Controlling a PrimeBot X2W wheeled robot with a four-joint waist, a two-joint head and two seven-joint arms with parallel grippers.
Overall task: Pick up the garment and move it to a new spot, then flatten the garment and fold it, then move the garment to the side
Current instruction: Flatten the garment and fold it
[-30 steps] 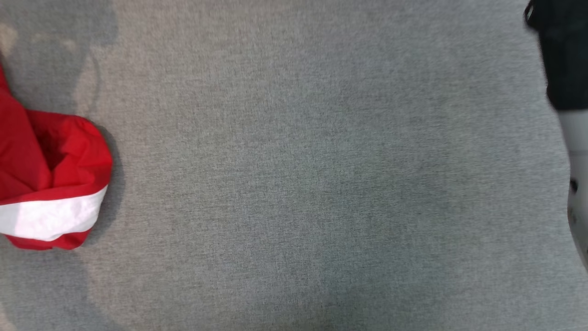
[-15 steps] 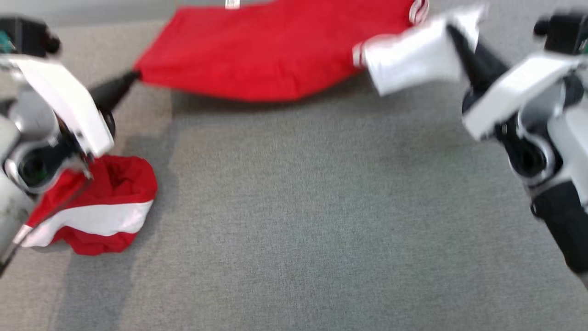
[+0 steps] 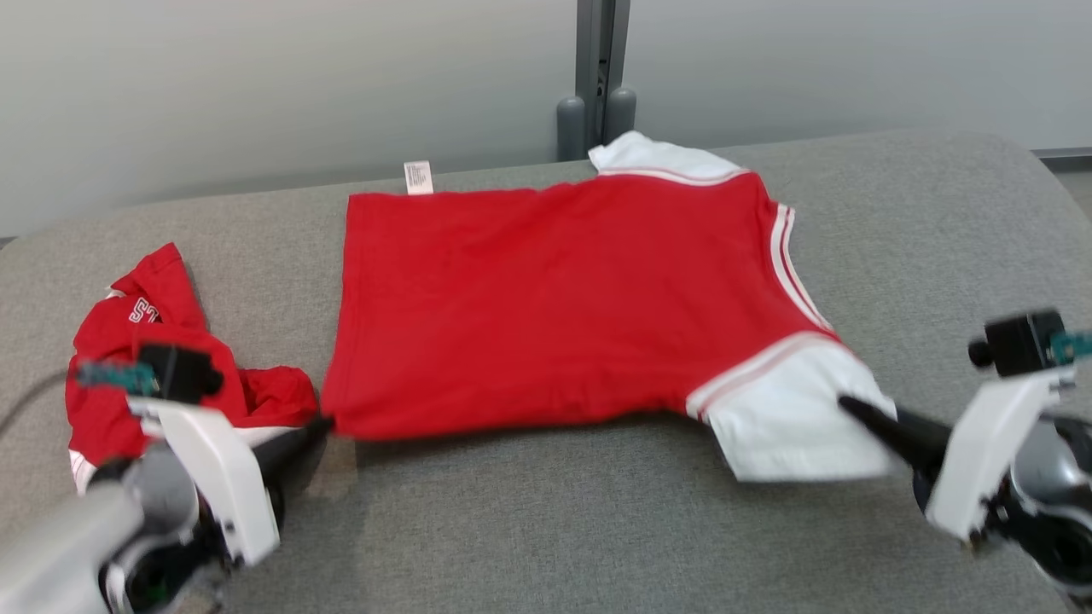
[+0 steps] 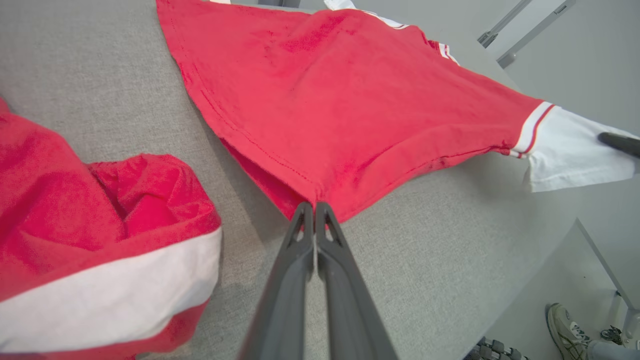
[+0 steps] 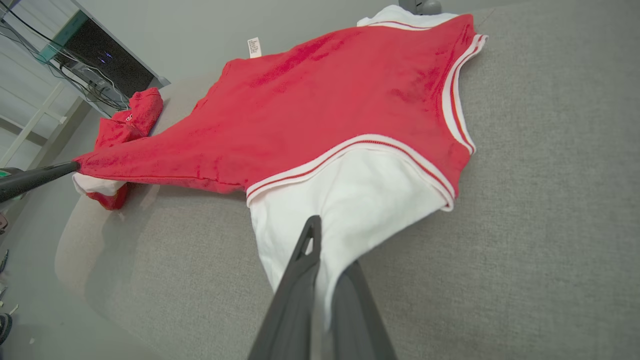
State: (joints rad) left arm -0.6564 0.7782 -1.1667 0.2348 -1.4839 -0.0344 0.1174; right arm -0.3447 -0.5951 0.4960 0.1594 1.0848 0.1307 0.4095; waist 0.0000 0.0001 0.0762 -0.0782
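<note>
1. Left gripper (image 4: 314, 206) clamped tight on shirt (image 3: 554, 315) hem corner.
2. Right gripper (image 5: 324, 245) pinched onto white sleeve (image 3: 793, 418).
3. Shirt stretched between them on grey table (image 3: 546, 529), long axis crosswise, hem left, neck right; near edge seemingly lifted.

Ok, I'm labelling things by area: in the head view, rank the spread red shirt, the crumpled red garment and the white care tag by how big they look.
1. spread red shirt
2. crumpled red garment, partly hidden but clearly second
3. white care tag, by far the smallest
</note>
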